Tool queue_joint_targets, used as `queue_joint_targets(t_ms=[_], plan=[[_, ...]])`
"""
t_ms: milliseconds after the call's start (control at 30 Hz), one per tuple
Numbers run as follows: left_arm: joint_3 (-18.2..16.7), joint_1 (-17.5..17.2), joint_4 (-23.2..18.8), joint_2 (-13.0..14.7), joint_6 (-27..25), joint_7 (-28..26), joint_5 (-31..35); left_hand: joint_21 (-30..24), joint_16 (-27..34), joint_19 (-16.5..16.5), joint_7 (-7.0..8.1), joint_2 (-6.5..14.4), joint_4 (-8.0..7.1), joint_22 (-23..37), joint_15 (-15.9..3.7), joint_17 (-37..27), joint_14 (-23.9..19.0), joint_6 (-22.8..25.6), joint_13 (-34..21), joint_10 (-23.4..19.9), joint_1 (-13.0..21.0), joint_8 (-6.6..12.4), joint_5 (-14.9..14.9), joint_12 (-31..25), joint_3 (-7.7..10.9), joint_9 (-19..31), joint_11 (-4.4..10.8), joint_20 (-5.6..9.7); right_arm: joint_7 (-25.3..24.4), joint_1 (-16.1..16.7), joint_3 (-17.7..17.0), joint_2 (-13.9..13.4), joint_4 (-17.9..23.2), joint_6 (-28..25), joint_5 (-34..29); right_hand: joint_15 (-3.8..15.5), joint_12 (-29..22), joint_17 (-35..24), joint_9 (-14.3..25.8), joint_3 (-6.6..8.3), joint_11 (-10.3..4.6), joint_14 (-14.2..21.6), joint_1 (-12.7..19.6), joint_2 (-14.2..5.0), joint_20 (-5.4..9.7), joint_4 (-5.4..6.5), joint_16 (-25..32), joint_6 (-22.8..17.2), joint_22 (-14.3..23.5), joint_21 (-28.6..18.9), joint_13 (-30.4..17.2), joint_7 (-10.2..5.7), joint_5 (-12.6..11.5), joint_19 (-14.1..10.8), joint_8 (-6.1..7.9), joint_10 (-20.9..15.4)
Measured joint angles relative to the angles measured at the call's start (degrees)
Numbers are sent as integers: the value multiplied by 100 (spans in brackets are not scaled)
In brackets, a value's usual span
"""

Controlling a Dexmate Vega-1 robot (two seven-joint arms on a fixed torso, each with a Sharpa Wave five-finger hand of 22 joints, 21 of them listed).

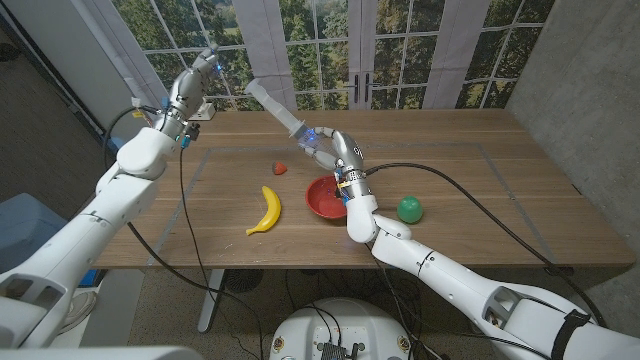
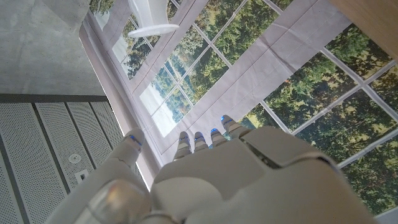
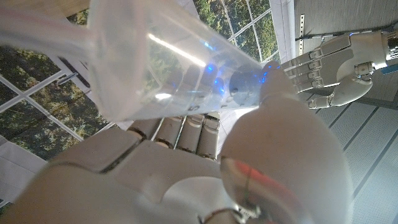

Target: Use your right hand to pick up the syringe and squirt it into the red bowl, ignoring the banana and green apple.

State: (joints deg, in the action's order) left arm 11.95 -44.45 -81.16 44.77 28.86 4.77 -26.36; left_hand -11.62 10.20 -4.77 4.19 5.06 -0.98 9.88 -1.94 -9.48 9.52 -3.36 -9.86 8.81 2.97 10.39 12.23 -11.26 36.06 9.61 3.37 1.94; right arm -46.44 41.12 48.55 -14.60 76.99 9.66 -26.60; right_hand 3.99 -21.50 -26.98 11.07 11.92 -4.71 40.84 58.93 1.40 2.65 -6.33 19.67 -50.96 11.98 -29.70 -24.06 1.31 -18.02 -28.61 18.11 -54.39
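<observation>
My right hand [image 1: 326, 152] grips the clear syringe [image 1: 280, 112], held in the air just beyond the far rim of the red bowl [image 1: 324, 198]. The syringe slants up and to the left from the hand, and its lower end is hidden in my fingers. In the right wrist view the transparent barrel [image 3: 168, 68] lies across my right hand [image 3: 186, 168], thumb against it. My left hand [image 1: 196, 74] is raised above the table's far left corner, fingers apart and holding nothing; the right wrist view shows this left hand [image 3: 333, 65] too.
A banana [image 1: 266, 210] lies left of the bowl and a green apple [image 1: 409, 209] to its right. A small red object [image 1: 281, 168] sits on the wooden table [image 1: 470, 180] behind the banana. Windows stand behind the table. My left hand [image 2: 217, 180] faces those windows.
</observation>
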Motion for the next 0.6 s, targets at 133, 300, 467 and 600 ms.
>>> queue_joint_targets(t_ms=[133, 300, 467, 600], plan=[[2, 94, 7, 34, 0, 45, 0, 0, 0, 19, -2, 0, 17, 0, 0, 0, 0, 42, 0, -34, 0, 0, 0, 0, 17, 0, 34, 11, -38, -25, 20, 34, -71, 87, 5, 0, 0, 0, -1, -2, 0, 0, 0, 0, 21, 2, -1, 0, 0, 0, 1, 0, 0, 20, -4, 0], [43, 227, 7, 79, -59, 181, 8, 0, 0, 92, 12, 0, 39, 0, 0, 0, 0, 74, -1, -92, 0, 0, -38, 0, 6, 0, 51, 22, -101, -69, 70, 94, -225, 205, 4, 0, 11, 0, -3, -25, 0, 0, 128, -20, -20, 24, -41, 0, 0, 0, -27, -1, 0, 61, -19, 0], [43, 227, 7, 79, -160, 320, -4, 0, 0, 112, 21, 0, 62, 0, 0, 1, 0, 82, -1, -143, 0, 0, -38, 0, -17, 0, 62, 1, -101, -88, 98, 125, -328, 205, 4, 13, 32, 0, -4, -47, 0, -13, 128, -20, 1, 2, -62, 1, 1, 0, -27, -1, 1, 81, -28, 0], [123, 418, -104, 246, -293, 436, -6, 0, 0, 133, 21, 0, 62, 0, 0, 1, 0, 82, -1, -143, 0, 0, -38, 0, -17, 0, 62, -19, -243, -100, 121, 164, -417, 398, -19, -11, 45, 1, -4, -62, 0, -53, 128, -20, 4, 17, -63, 1, 1, 0, -27, -1, 1, 83, -29, 0]])
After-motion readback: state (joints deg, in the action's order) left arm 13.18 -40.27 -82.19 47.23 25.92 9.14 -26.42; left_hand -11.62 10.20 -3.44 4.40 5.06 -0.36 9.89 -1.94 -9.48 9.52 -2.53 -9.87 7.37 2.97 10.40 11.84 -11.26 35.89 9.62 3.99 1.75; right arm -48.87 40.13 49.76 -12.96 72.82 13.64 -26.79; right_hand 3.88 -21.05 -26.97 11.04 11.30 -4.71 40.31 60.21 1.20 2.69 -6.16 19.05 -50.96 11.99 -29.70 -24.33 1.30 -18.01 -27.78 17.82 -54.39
